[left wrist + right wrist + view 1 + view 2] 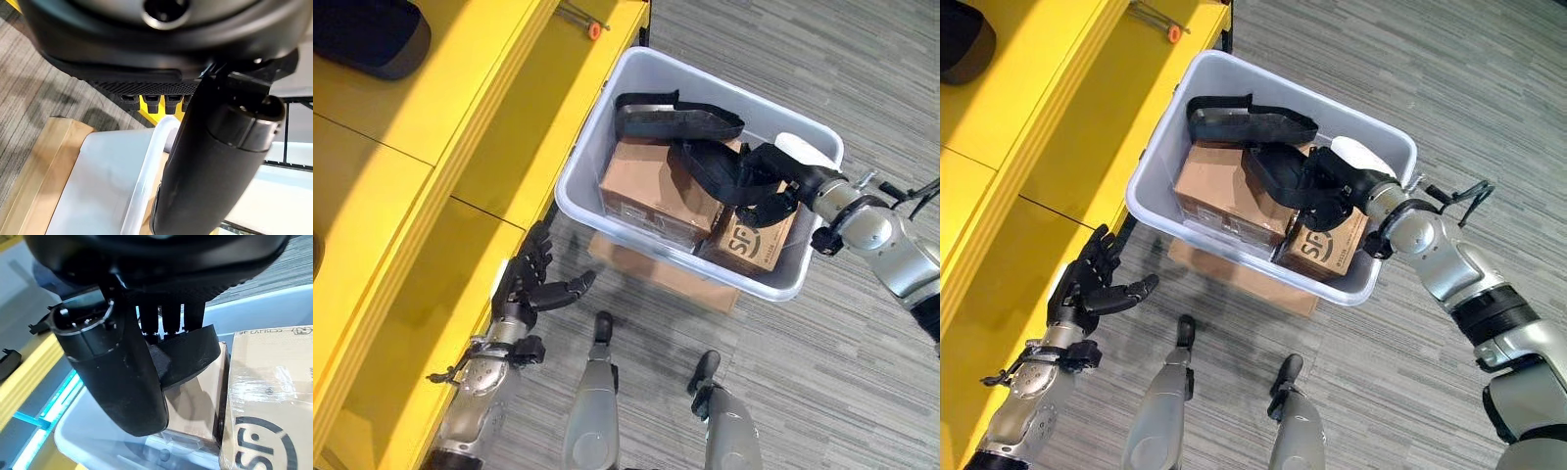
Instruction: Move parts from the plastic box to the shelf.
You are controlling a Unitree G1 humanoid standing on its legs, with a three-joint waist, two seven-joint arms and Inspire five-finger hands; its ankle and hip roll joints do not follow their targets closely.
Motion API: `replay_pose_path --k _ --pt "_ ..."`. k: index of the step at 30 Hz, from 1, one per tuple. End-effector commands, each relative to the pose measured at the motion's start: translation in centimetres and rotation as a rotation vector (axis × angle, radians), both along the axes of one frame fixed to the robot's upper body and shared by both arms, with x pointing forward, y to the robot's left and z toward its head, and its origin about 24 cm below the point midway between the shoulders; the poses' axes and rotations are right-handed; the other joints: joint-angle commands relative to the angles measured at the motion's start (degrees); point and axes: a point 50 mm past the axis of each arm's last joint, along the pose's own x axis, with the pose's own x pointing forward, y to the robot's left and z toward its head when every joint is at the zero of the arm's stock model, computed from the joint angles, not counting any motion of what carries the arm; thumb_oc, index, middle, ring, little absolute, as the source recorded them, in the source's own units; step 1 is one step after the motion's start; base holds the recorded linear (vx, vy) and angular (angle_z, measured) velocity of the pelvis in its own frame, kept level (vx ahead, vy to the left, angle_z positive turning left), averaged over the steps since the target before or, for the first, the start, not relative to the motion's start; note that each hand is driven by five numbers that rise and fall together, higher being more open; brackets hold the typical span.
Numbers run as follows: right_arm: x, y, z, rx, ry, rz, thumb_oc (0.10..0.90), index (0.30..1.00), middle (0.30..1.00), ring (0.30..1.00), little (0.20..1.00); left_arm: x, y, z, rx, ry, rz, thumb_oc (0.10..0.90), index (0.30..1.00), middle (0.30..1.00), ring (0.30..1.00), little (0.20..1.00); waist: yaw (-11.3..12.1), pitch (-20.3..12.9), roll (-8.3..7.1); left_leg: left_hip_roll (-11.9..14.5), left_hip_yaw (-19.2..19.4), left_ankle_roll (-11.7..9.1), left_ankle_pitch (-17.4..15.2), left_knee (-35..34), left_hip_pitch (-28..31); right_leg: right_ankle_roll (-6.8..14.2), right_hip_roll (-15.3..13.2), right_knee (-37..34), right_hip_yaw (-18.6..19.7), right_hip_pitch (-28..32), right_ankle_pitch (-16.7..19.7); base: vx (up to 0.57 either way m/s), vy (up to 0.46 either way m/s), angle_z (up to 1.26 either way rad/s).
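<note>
A grey carpeted floor (822,372) bears a cardboard slab (656,274) under the plastic box (607,127).

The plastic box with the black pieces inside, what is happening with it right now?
The robot's right hand is down inside the plastic box, with its fingers closed round a black part that lies on the cardboard cartons. A second black part lies nearer the back of the box. The left hand hangs open and idle beside the yellow shelf, holding nothing. A black part is on the shelf already.
</note>
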Motion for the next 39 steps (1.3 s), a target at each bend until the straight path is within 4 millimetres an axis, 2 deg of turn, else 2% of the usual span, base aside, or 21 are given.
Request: replay_pose_path --k 1,6,13,23,33,39 --pt "-1.1 0.5 4.6 0.093 -0.183 0.084 0.400 0.300 0.300 0.300 0.300 -0.7 0.3 0.9 0.031 -0.062 -0.025 0.900 1.000 1.000 1.000 1.000 -1.25 -9.38 -1.85 4.43 1.23 -2.25 -2.63 -0.06 1.87 4.27 -2.67 -4.09 1.84 6.21 0.74 0.00 0.000 0.00" --pt "-2.0 0.0 3.9 0.110 -0.163 0.098 0.400 0.300 0.300 0.300 0.300 -1.0 0.3 0.2 0.033 -0.031 -0.027 0.900 1.000 1.000 1.000 1.000 -2.08 -10.93 -2.23 5.10 2.08 -2.48 -2.83 -0.43 4.23 4.44 -2.57 -4.70 2.34 7.92 0.67 0.01 -0.005 -0.05" --pt "-3.2 -1.1 2.7 0.111 -0.136 0.078 0.400 0.300 0.300 0.300 0.300 -1.5 0.3 -1.1 0.014 0.023 -0.013 0.900 1.000 1.000 1.000 1.000 -3.74 -13.29 -1.98 6.31 3.43 -2.86 -3.08 -1.58 8.26 4.63 -1.94 -5.14 3.63 9.91 0.40 0.02 -0.004 -0.09" --pt "-4.0 -1.4 2.9 0.097 -0.149 0.086 0.400 0.300 0.300 0.300 0.300 -2.0 0.0 -2.3 0.005 0.071 -0.014 0.900 1.000 1.000 1.000 1.000 -5.64 -16.22 -1.40 7.74 5.98 -3.24 -3.51 -2.89 13.30 4.64 -0.79 -5.14 5.82 11.82 -0.61 0.03 -0.011 -0.17" --pt "-3.8 -1.1 3.5 0.089 -0.183 0.090 0.400 0.300 0.300 0.300 0.300 -2.3 -0.5 -3.4 -0.038 0.107 -0.019 0.900 1.000 1.000 1.000 1.000 -6.78 -19.05 0.16 9.09 7.54 -3.67 -3.46 -3.73 17.35 4.09 0.19 -4.70 7.31 13.89 -2.09 0.02 -0.027 -0.13" --pt "-3.3 -0.7 4.1 0.095 -0.220 0.088 0.400 0.300 0.300 0.300 0.300 -2.6 -0.4 -4.0 -0.043 0.133 0.003 0.900 1.000 1.000 1.000 1.000 -6.81 -20.29 1.69 9.98 7.68 -3.85 -3.43 -3.30 19.38 3.06 1.23 -3.44 7.88 15.14 -3.88 -0.01 -0.044 -0.04"
